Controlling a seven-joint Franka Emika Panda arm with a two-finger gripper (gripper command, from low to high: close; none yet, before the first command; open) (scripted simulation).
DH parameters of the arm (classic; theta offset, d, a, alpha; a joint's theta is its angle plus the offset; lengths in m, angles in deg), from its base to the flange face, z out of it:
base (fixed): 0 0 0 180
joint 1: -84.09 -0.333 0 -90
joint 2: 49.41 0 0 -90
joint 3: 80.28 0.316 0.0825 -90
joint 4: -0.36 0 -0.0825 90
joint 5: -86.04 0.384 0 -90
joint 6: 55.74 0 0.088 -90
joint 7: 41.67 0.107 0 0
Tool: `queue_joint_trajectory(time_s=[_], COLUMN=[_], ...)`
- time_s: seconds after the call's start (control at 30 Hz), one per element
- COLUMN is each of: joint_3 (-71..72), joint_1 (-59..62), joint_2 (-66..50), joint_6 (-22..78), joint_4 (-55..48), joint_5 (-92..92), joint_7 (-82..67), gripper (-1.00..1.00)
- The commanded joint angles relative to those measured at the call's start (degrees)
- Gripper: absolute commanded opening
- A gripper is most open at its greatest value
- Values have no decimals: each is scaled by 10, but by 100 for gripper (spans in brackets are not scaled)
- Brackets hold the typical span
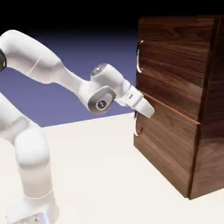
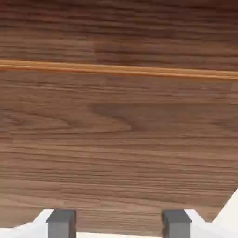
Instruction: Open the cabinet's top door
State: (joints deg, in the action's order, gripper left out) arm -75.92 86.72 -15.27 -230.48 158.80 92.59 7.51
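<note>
Pincer point(image 2: 118, 223) fingers spread wide, facing cabinet point(image 1: 175, 144) front, top door point(image 1: 175, 61) above.

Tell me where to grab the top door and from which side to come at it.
Grip the top door by its curved silver handle, coming straight at the front face. The handle runs vertically and bows off the panel, so fingers should straddle it sideways. The hand sits lower, at the seam between panels, open.

Glossy white rounded arm point(image 1: 39, 65), grey joint caps, grey fingertips point(image 2: 61, 222)

One cabinet point(image 1: 179, 100), two panels, two handles.
</note>
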Motion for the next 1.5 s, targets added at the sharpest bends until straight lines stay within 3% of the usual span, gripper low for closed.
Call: queue_joint_trajectory(time_s=[0.0, 1.47], joint_3=[16, 727], joint_1=[12, 552], joint_2=[6, 247], joint_6=[-3, -121], joint_4=[-9, -427], joint_5=[24, 1092], joint_7=[25, 1122], gripper=[0, 0])
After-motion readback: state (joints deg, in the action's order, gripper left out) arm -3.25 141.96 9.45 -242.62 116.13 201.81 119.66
